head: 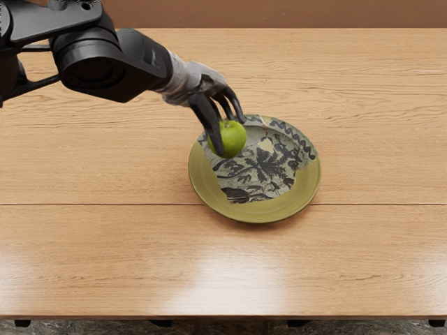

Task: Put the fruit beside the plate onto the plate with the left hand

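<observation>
A green apple [233,137] is over the left part of an olive-rimmed plate [300,199] with a dark leaf pattern. My left hand [218,115] comes in from the upper left and its dark fingers [211,125] curl around the apple from above and from the left. I cannot tell whether the apple rests on the plate or hangs just above it. The right arm does not show.
The plate lies on a wooden table [105,244] a little right of centre. My bulky black left forearm [105,59] hangs over the table's far left part. The table's front edge runs along the bottom of the view.
</observation>
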You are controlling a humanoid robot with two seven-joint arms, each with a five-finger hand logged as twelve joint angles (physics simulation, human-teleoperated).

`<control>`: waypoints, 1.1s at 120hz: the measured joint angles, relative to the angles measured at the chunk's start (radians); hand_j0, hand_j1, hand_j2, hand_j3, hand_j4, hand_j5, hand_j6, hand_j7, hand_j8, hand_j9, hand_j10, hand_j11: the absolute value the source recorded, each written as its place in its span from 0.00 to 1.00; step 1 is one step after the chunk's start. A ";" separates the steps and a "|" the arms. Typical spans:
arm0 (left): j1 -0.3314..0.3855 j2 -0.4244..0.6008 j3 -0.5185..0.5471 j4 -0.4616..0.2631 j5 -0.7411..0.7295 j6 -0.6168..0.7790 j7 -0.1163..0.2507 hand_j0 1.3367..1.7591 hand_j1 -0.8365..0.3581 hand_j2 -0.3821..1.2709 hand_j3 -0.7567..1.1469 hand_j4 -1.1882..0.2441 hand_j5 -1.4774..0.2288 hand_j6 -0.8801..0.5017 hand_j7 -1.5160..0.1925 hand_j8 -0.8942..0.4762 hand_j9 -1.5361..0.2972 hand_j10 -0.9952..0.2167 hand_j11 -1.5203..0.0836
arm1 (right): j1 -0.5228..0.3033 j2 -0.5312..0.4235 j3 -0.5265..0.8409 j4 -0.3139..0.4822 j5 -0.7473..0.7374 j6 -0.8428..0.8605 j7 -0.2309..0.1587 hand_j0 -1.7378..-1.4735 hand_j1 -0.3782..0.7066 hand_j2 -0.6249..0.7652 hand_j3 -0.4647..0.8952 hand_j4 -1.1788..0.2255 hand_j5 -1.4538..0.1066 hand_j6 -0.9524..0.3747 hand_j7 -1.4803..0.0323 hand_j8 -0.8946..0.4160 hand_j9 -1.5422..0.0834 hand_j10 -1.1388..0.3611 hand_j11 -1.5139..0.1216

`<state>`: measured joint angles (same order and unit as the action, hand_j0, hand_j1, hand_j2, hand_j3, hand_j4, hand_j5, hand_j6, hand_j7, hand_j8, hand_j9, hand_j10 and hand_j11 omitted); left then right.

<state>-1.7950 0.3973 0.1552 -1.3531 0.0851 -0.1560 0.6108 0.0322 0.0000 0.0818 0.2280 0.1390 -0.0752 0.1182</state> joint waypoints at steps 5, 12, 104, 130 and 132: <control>0.011 -0.001 -0.003 0.004 0.001 0.002 0.000 0.76 0.45 0.53 0.40 0.48 0.37 0.37 0.41 0.37 0.40 0.35 0.45 | 0.000 0.000 0.000 0.000 0.000 0.000 0.000 0.30 0.07 0.44 0.34 0.81 0.90 0.69 0.95 0.66 0.92 0.74 0.90; 0.033 -0.011 -0.007 0.014 0.003 0.004 0.000 0.76 0.50 0.47 0.40 0.51 0.43 0.37 0.47 0.38 0.45 0.40 0.50 | 0.000 0.000 0.000 0.000 0.000 0.000 0.001 0.30 0.07 0.44 0.34 0.81 0.90 0.69 0.95 0.66 0.92 0.74 0.90; 0.528 0.304 -0.488 0.141 0.017 -0.415 0.000 0.76 0.72 0.27 0.40 0.64 0.66 0.45 0.68 0.46 0.65 0.60 0.73 | 0.002 0.000 0.001 0.000 0.000 0.000 0.003 0.30 0.07 0.44 0.34 0.81 0.90 0.69 0.95 0.66 0.92 0.74 0.90; 0.718 0.383 -0.713 0.142 0.011 -0.450 0.000 0.76 0.73 0.26 0.40 0.65 0.66 0.45 0.69 0.46 0.65 0.60 0.73 | 0.002 0.000 0.001 0.001 0.000 0.000 0.003 0.30 0.07 0.44 0.34 0.81 0.90 0.69 0.95 0.66 0.92 0.74 0.90; 0.733 0.386 -0.727 0.142 0.011 -0.451 0.000 0.76 0.73 0.26 0.40 0.65 0.66 0.45 0.69 0.46 0.65 0.60 0.73 | 0.002 0.000 0.001 0.001 0.000 0.000 0.003 0.30 0.07 0.44 0.34 0.81 0.90 0.69 0.95 0.66 0.92 0.74 0.90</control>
<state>-1.0618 0.7829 -0.5715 -1.2107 0.0957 -0.6070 0.6109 0.0338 0.0000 0.0828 0.2286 0.1395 -0.0752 0.1213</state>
